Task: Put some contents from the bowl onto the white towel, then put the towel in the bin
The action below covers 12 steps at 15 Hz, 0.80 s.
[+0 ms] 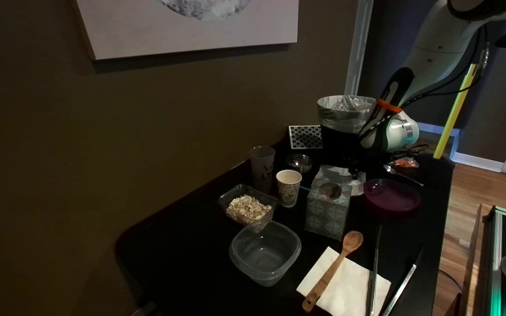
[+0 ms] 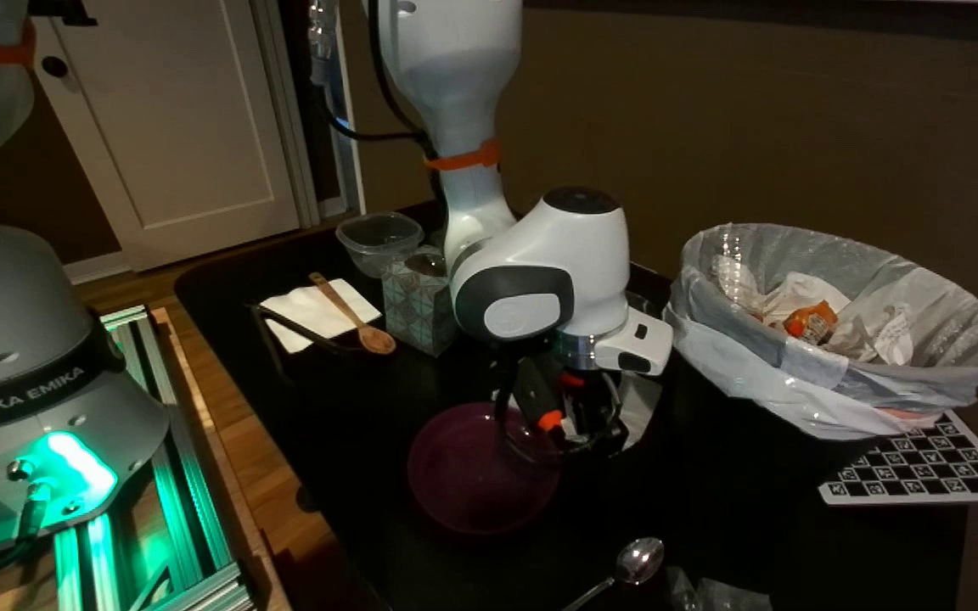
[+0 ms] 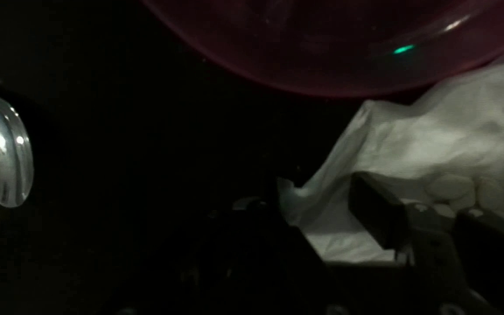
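A crumpled white towel [image 1: 334, 174] lies on the black table behind the tissue box; part of it shows in an exterior view [image 2: 643, 406]. In the wrist view the towel [image 3: 435, 140] bears several pale pieces [image 3: 449, 187]. My gripper [image 3: 322, 197] is open, with its fingers apart on either side of a raised towel edge; contact is too dark to tell. It is low over the table in an exterior view [image 2: 578, 428]. A clear plastic bowl-like container [image 1: 248, 208] holds pale flakes. The bin [image 2: 795, 395], lined with a white bag, also shows in an exterior view [image 1: 343, 119].
A maroon bowl [image 2: 472, 475] sits beside the towel. A tissue box [image 1: 328, 210], paper cup [image 1: 289, 188], clear cup [image 1: 262, 169] and empty clear container [image 1: 265, 252] stand nearby. A wooden spoon [image 1: 332, 272] lies on a flat napkin [image 1: 354, 292]. A metal spoon [image 2: 640, 560] lies near.
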Tool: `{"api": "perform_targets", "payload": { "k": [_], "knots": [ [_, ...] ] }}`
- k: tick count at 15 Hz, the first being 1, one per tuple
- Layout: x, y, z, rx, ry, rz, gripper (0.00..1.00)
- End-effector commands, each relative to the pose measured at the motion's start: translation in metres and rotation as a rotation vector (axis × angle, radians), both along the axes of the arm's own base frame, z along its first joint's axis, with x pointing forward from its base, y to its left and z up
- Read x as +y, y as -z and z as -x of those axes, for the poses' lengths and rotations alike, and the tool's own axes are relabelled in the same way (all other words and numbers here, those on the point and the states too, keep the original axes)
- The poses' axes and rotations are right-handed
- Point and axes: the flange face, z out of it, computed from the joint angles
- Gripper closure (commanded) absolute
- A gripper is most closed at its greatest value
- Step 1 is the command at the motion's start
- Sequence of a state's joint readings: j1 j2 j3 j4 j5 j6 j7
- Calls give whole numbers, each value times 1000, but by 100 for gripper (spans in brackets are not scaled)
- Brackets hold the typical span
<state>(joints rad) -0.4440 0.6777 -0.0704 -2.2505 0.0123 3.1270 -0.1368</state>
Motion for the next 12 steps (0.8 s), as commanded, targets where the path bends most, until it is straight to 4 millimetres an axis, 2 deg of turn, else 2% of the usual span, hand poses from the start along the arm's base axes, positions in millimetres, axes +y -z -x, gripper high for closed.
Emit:
{"api": "perform_targets", "payload": {
  "k": [1,3,8,12],
  "knots": [
    [3,-2,-5,-20,19,-1,83],
    [8,-11,-10,-23,5,5,99],
    [32,-31,-27,-38,-60,10,100],
    [54,-39,-44,-53,-103,-6,100]
  ]
}}
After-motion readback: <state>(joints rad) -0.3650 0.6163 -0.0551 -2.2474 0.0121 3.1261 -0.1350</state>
